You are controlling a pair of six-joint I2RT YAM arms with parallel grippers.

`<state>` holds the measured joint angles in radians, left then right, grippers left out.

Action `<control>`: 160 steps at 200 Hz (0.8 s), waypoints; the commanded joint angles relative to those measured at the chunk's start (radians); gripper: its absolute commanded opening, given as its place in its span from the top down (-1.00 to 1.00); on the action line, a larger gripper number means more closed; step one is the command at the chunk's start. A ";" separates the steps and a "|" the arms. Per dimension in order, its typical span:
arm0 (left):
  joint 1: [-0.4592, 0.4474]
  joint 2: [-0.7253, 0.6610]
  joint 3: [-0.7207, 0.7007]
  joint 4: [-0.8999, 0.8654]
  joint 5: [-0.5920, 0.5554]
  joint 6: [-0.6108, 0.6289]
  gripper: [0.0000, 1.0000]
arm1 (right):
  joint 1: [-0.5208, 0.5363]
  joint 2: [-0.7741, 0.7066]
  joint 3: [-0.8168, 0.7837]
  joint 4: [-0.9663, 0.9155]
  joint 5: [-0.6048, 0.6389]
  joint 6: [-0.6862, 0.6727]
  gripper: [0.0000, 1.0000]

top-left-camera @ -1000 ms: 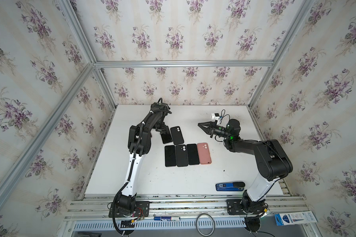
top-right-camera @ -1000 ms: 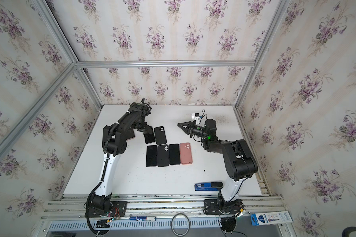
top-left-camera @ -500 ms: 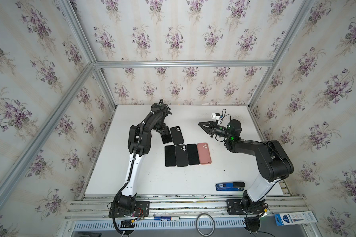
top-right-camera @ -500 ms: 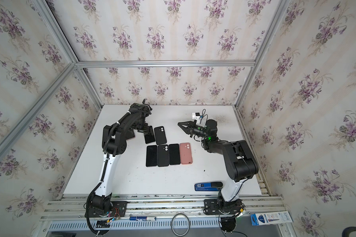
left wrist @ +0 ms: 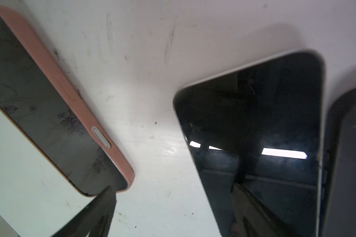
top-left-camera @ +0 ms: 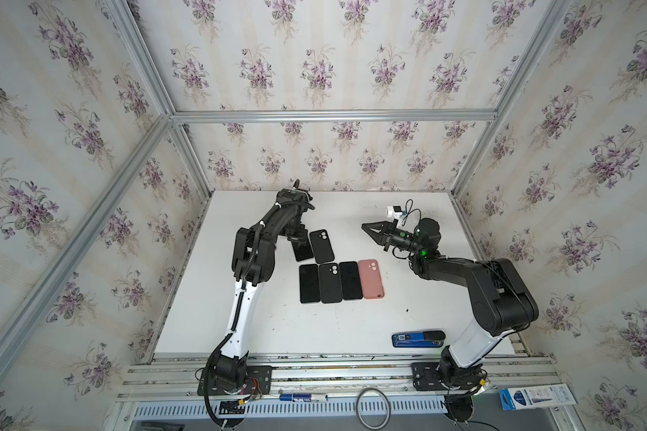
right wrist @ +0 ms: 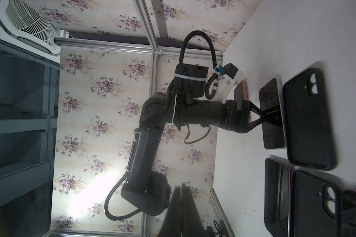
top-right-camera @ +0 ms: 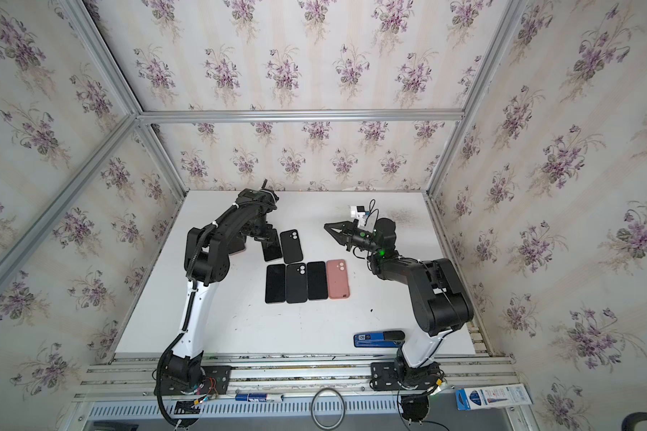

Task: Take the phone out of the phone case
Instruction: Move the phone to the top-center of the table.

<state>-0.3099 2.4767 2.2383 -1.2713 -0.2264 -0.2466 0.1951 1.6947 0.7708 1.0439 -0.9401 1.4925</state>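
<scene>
The left pincer (top-left-camera: 299, 239) hangs spread wide and empty, low over a bare phone (top-left-camera: 304, 252). The right pincer (top-left-camera: 365, 226), pressed together and empty, hovers at its three o'clock. At the left pincer's nine o'clock lies the cased phone (left wrist: 49, 115), pink-rimmed and seemingly the one left to strip. A black shell (top-left-camera: 322, 246) beside the bare phone and the row (top-left-camera: 350, 280) at six o'clock look like finished pairs. The white table (top-left-camera: 277, 328) is scuffed; floral wallpaper (top-left-camera: 314, 56) and an aluminium frame (top-left-camera: 333, 115) enclose it.

Table (top-left-camera: 277, 328): row of 4 phones/cases (top-left-camera: 350, 280) ctr; phone (top-left-camera: 303, 254) + case (top-left-camera: 322, 246) side by side just behind row's left end; oblong item (top-left-camera: 417, 339) front-right.
</scene>
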 commanded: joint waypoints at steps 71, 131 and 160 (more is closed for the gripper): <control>0.008 -0.165 -0.188 0.129 0.002 -0.035 -0.99 | 0.018 -0.091 0.001 -0.125 0.018 -0.123 0.69; 0.011 -0.375 -0.384 0.339 0.063 0.000 -0.99 | 0.023 -0.187 0.015 -0.389 0.026 -0.343 -0.02; 0.027 -0.571 -0.563 0.496 0.064 0.027 -0.99 | 0.031 -0.280 0.055 -0.670 0.082 -0.579 -0.57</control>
<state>-0.2974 2.0182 1.7676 -0.9440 -0.1791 -0.2481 0.2188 1.4742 0.7902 0.6189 -0.9039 1.1538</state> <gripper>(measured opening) 0.996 0.719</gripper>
